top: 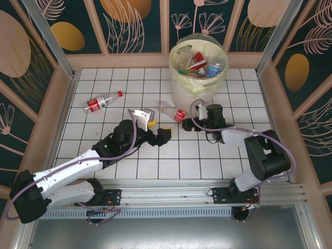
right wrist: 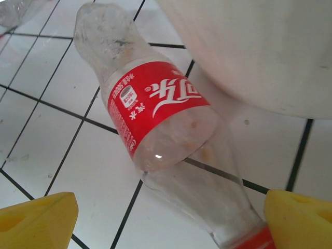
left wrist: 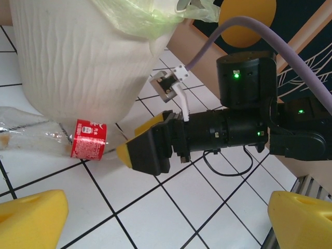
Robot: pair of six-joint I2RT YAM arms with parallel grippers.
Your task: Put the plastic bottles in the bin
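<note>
1. Right gripper (right wrist: 168, 218) gapes wide astride the neck of a red-labelled bottle (right wrist: 155, 109) lying at the foot of the bin (top: 192, 91) (nothing gripped).
2. Left gripper (top: 158, 128), near the bin, stands fully open and empty.
3. Another bottle (top: 103, 102) lies well left of the bin.

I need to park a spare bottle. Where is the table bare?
Bare: the far left corner behind the loose bottle, the right side between bin and wall, the near tiles between left arm and right arm. Crowded: in front of the bin, where the open left gripper and right gripper face the lying bottle.
</note>
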